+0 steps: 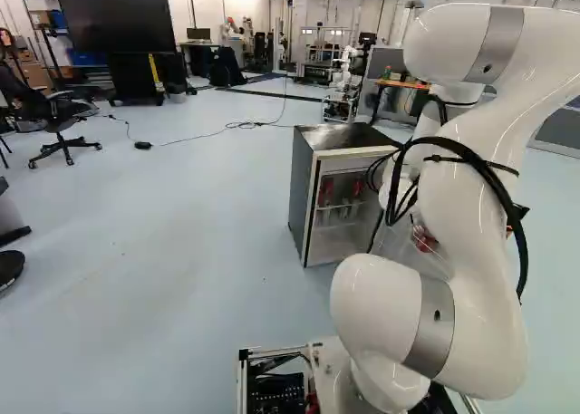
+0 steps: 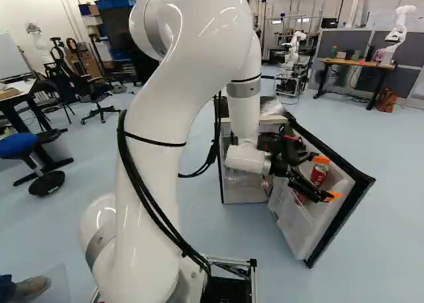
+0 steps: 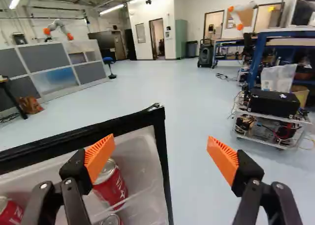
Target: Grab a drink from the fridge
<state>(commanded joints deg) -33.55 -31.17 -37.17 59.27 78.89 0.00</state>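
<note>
Fridge [image 1: 310,187] stands beyond robot arm [image 2: 185,84], door [image 2: 298,227] open toward right of scene. Gripper [image 2: 328,178] hangs at door, jaws spread wide, one finger close to red drink can [image 3: 111,186] in door shelf, other cans near.

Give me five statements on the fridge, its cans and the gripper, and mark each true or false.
1. The fridge door stands open. True.
2. The gripper is shut on a can. False: the gripper is open, its orange pads well apart.
3. More than one red can sits in the door. True.
4. In the right base view, the door swings out to the left of the fridge body. False: it swings out to the right of the fridge body.
5. The door's top edge is white. False: it is black.
</note>
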